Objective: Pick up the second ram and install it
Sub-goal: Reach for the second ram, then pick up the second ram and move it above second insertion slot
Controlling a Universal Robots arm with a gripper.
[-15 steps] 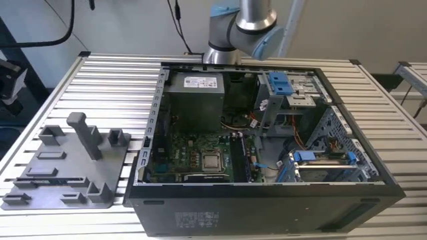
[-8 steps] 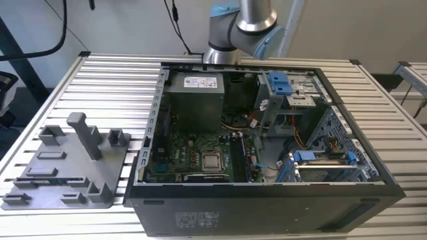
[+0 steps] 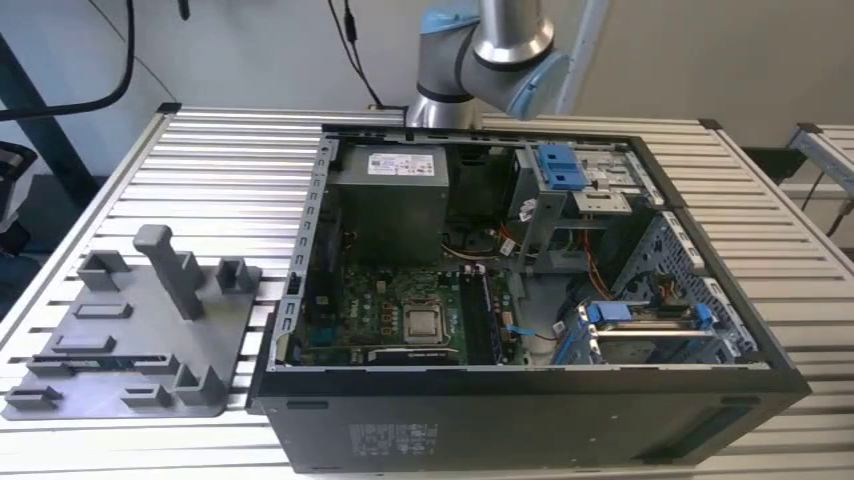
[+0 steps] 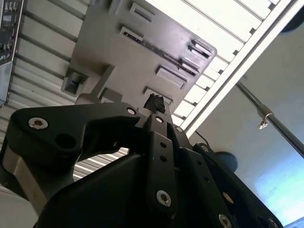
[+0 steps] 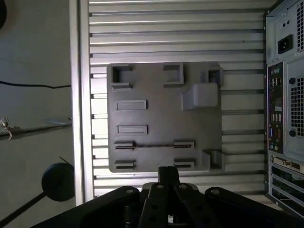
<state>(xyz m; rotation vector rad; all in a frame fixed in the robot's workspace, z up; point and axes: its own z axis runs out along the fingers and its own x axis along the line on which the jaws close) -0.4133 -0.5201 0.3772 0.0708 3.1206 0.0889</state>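
The second ram [image 5: 154, 145] is a thin dark stick standing on edge between two pairs of slotted holders on the grey fixture plate [image 5: 161, 111]. It also appears as a dark line [image 4: 164, 53] in the second wrist view and as a strip [image 3: 107, 357] near the plate's front in the exterior view. My gripper [image 5: 168, 174] hangs well above the plate, over its edge nearest the ram. Its black fingertips [image 4: 154, 101] are pressed together, shut with nothing between them. The robot arm [image 3: 483, 50] rises behind the computer case.
An open computer case [image 3: 534, 300] lies on the slatted aluminium table [image 3: 227, 170], to the exterior view's right of the plate, with the motherboard [image 3: 400, 310] exposed inside. The plate carries a tall post [image 3: 167, 265] and smaller blocks. The case's rear panel [image 5: 285, 118] borders the plate.
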